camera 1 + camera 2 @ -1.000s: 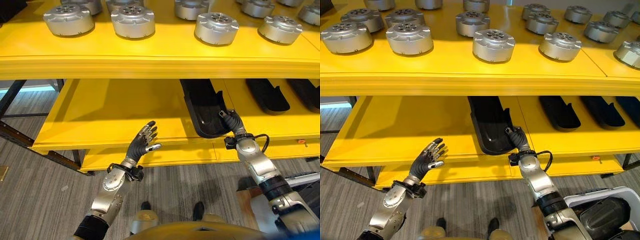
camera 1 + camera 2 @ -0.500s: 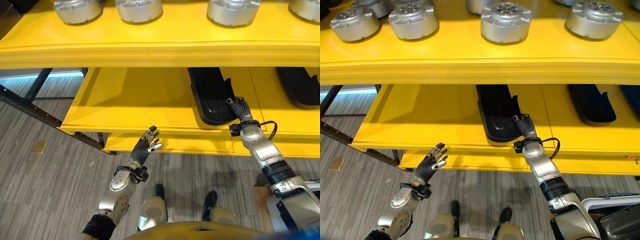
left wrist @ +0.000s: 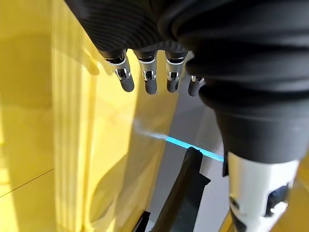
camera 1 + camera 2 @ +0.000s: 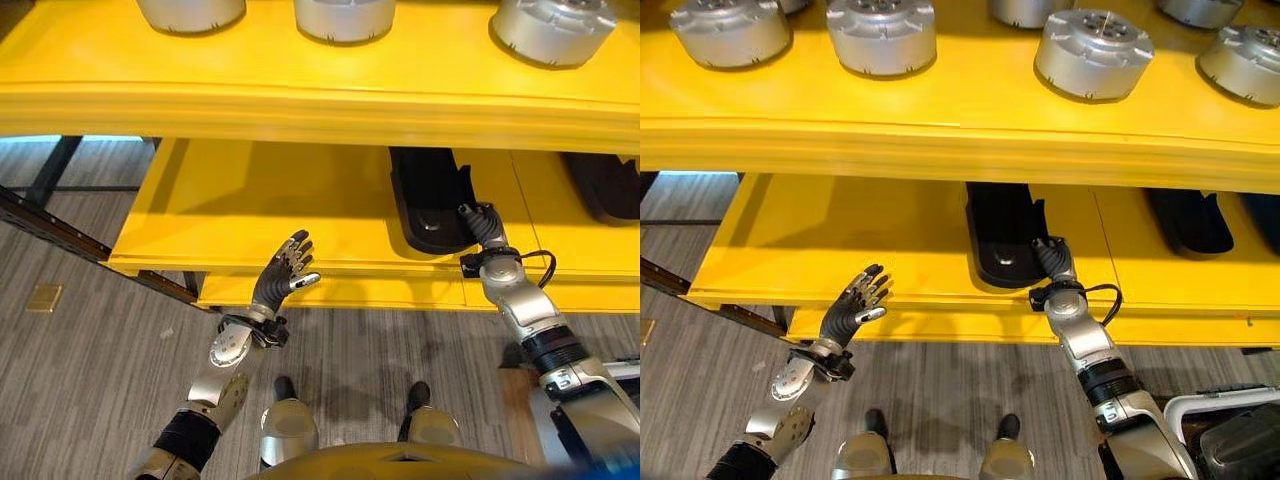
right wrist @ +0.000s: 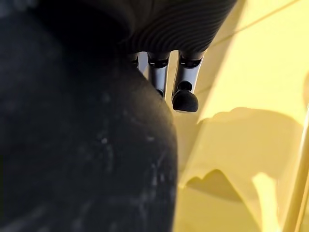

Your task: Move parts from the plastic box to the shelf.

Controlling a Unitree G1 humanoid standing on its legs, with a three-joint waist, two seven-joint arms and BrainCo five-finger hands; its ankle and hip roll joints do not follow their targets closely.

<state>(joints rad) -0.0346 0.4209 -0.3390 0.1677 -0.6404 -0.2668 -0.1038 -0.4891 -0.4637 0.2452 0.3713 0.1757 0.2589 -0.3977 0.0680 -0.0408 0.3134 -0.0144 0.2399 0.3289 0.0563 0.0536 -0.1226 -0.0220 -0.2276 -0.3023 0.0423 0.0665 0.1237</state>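
Observation:
A long black part (image 4: 428, 200) lies on the lower yellow shelf (image 4: 250, 220), its near end just behind the front edge. My right hand (image 4: 484, 226) is at the part's near right corner, with its fingers (image 5: 186, 96) curled over the rim. In the right wrist view the black part (image 5: 72, 145) looms very close. My left hand (image 4: 283, 280) is raised before the shelf's front edge, to the left of the part. Its fingers (image 3: 147, 84) are spread and hold nothing.
Silver round parts (image 4: 880, 30) stand in rows on the upper shelf (image 4: 300, 100). More black parts (image 4: 1190, 220) lie further right on the lower shelf. A dark frame bar (image 4: 50, 225) runs at the left above the grey floor. A white-edged box (image 4: 1240, 440) sits at the lower right.
The camera has shifted, so the whole picture moved. My right hand stays on the black part's corner. My left hand stays raised and open before the shelf.

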